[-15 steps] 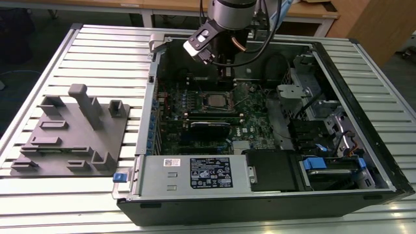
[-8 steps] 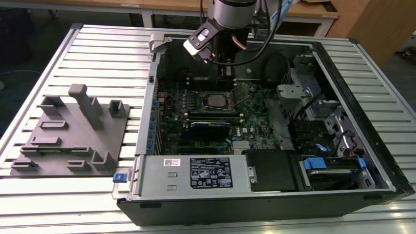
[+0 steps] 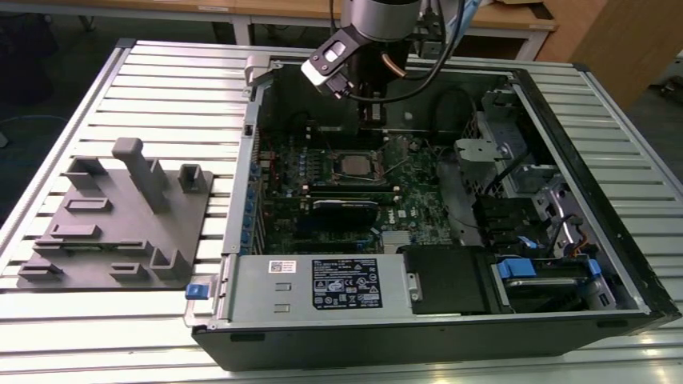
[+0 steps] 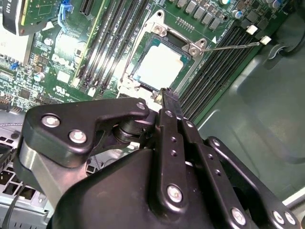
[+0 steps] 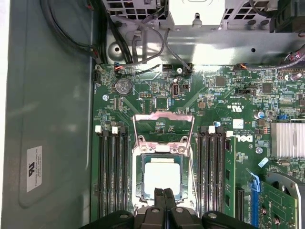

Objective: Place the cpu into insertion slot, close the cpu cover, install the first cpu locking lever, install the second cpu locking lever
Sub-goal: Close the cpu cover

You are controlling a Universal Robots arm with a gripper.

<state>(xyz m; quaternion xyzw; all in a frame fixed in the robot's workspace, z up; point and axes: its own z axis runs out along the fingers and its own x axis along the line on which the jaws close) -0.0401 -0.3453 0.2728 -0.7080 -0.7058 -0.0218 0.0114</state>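
The cpu (image 5: pixel 162 175) lies flat in the insertion slot (image 5: pixel 139 183), pale metal face up; both wrist views show the cpu (image 4: pixel 159 64). The cpu cover (image 5: pixel 163 116) is swung open, a thin silvery frame standing off the socket's far hinge. A thin wire locking lever (image 4: pixel 233 46) sticks out from a socket corner, unlatched. My gripper (image 5: pixel 164 192) hovers just above the socket's near edge, its black fingers (image 4: pixel 167 102) pressed together with nothing between them. In the exterior view the insertion slot (image 3: pixel 357 166) sits mid-board, under the arm.
Black memory slots (image 5: pixel 112 171) flank the socket on both sides. Cables (image 5: pixel 143 45) run past the board's far edge. The open case (image 3: pixel 597 264) holds drive bays and a power supply (image 3: pixel 320 284). A grey fixture plate (image 3: pixel 117 216) lies on the exterior view's left.
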